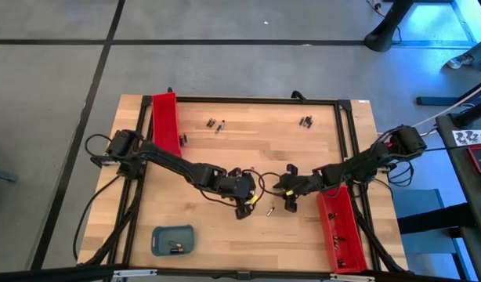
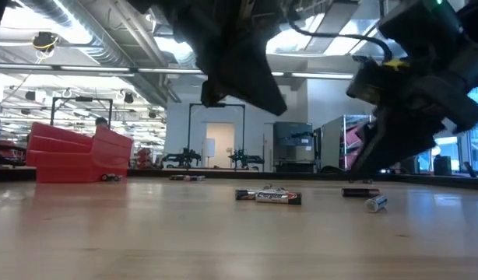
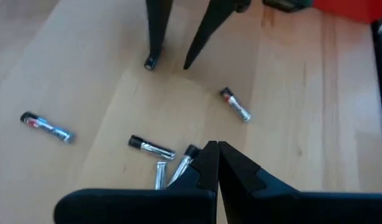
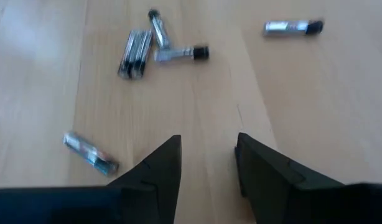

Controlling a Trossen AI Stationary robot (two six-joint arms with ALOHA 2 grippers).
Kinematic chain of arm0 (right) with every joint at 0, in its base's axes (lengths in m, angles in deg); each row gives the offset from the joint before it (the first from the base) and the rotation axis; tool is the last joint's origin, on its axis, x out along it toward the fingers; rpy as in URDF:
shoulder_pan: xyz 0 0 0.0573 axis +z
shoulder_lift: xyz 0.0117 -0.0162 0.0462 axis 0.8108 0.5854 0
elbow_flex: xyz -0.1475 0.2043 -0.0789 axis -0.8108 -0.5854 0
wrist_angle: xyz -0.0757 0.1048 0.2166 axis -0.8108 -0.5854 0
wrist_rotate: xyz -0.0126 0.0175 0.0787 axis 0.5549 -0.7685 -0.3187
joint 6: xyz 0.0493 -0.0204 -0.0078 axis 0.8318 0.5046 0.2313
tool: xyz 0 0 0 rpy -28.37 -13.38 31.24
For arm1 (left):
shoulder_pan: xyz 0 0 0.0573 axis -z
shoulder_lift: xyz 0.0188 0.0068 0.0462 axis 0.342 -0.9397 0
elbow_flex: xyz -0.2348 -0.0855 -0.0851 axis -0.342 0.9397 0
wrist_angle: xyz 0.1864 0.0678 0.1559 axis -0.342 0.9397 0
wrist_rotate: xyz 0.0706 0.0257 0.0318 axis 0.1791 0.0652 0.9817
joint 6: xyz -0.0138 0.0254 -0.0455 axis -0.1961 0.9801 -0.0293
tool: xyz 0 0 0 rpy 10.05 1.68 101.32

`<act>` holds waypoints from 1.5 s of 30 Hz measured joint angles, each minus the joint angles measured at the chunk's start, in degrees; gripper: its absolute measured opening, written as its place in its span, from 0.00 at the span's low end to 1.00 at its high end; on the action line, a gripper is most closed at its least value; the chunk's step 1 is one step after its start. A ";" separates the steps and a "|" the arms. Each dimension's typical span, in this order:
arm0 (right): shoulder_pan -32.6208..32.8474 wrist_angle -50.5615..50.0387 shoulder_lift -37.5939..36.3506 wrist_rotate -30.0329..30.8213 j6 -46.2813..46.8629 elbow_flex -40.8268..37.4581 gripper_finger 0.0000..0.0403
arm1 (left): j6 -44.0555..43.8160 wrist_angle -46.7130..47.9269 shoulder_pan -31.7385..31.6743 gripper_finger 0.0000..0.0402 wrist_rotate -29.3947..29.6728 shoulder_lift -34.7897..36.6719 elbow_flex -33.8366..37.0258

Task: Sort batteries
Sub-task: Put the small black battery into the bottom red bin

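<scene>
Left gripper (image 3: 214,149) closed, empty; right gripper (image 4: 206,152) parted over batteries (image 4: 136,45). Blue-grey tray (image 1: 173,240) only overhead.

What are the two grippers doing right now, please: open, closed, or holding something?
Left gripper: closed, tips together above the table; no battery seen between them.
Right gripper: open, empty, over the scattered batteries.

Overhead camera looks straight down on whole surface (image 1: 225,149); low camera level across it toward room; wrist cameras close, sharing scattered batteries (image 3: 151,148) mid-surface.
</scene>
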 joint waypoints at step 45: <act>-4.12 19.70 -3.73 0.40 -5.61 -17.33 0.38 | -10.50 0.45 0.11 0.01 2.03 0.30 -0.04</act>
